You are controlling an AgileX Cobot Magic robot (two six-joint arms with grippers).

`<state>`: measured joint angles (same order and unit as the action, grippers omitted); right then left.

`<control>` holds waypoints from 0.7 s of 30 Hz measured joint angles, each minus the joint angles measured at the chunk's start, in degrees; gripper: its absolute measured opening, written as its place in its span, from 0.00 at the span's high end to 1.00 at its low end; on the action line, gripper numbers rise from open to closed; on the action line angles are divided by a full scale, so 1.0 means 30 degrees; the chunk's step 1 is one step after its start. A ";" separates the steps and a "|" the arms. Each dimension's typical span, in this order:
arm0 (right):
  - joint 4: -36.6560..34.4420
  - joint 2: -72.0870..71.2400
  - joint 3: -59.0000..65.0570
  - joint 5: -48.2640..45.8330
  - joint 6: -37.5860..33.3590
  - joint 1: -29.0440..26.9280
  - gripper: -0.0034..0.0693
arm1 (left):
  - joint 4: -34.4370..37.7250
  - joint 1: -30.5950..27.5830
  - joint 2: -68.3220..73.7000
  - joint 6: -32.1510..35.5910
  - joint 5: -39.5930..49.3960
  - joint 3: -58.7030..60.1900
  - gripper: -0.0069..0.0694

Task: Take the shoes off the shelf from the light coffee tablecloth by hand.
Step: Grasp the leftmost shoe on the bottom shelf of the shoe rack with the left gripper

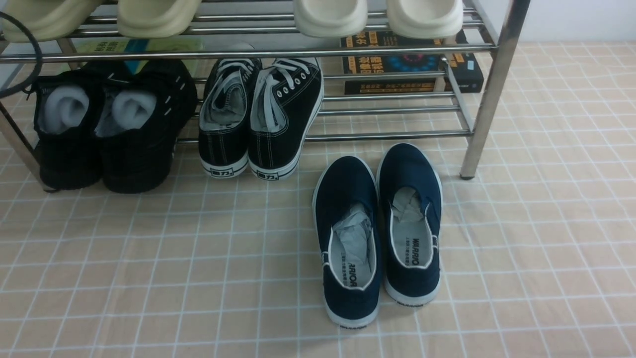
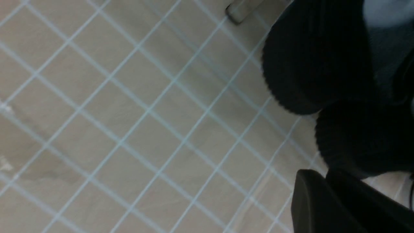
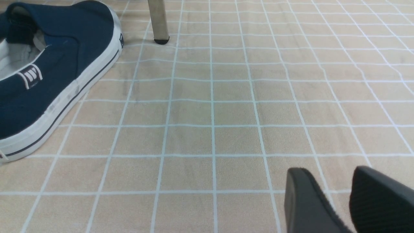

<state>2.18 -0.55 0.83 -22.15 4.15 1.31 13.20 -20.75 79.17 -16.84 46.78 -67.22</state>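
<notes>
The shoes [image 1: 114,129], a pair of all-black knit sneakers with white stuffing, sit at the left of the shelf's [image 1: 298,52] lower tier, heels toward me and reaching down to the light coffee tablecloth [image 1: 198,258]. Neither gripper shows in the front view. In the left wrist view my left gripper [image 2: 323,174] hangs over the cloth [image 2: 129,129] just short of the sneakers' heels [image 2: 310,64], fingers together with nothing between them. In the right wrist view my right gripper [image 3: 336,171] is slightly open and empty, low over the bare cloth [image 3: 226,113].
Black canvas lace-ups [image 1: 263,119] stand beside the sneakers on the lower tier. Navy slip-ons [image 1: 377,228] lie on the cloth in front of the shelf, one showing in the right wrist view [image 3: 48,71]. Cream slippers [image 1: 328,17] sit on the upper tier, books [image 1: 407,64] behind.
</notes>
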 joint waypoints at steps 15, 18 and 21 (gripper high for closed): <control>0.0000 0.0000 0.0000 0.0000 0.0000 0.0000 0.62 | 0.7159 0.0003 0.3707 0.1567 -0.5058 0.0000 0.29; 0.0000 0.0000 0.0000 0.0000 0.0000 0.0000 0.62 | 0.8034 0.0189 0.4321 0.2557 -0.5770 0.0000 0.28; 0.0000 0.0000 0.0000 0.0000 0.0000 0.0000 0.62 | 0.9148 0.0587 0.5170 0.4082 -0.6999 0.0000 0.28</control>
<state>2.18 -0.55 0.83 -22.15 4.15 1.31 40.64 -18.99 94.68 -4.59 25.78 -67.22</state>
